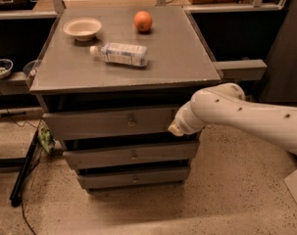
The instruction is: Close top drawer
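Camera view, top drawer (pixel 104 124) slightly out, end effector (pixel 177 127) against its right end — grip state indiscernible

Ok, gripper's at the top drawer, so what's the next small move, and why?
Probably a short push straight inward. The top drawer looks not fully in, since a dark gap shows above its front under the tabletop. The gripper sits at that front's right end, right of the knob.

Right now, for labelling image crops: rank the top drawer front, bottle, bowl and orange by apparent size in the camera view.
Largest to smallest:
Top drawer front, with the hand at its right end
bottle
bowl, which sits slightly farther back
orange
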Controlling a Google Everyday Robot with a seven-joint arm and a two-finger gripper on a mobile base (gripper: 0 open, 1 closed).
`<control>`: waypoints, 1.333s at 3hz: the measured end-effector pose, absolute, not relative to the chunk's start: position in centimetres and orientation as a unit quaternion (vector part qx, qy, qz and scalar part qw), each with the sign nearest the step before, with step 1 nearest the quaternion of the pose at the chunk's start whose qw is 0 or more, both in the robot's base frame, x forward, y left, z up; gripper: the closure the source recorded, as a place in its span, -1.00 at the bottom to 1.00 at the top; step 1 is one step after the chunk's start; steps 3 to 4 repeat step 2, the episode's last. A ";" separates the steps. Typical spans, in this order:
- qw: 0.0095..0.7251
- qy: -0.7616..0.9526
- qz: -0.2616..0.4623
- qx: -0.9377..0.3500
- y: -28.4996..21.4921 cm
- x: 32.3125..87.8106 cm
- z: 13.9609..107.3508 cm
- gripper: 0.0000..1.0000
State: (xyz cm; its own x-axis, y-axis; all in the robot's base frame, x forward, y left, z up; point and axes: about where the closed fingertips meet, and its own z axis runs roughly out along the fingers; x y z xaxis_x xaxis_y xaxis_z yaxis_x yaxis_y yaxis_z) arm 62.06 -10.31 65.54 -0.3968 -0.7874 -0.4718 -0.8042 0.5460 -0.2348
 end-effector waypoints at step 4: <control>0.259 0.854 0.027 -0.450 -13.6 56.6 66.9 0.46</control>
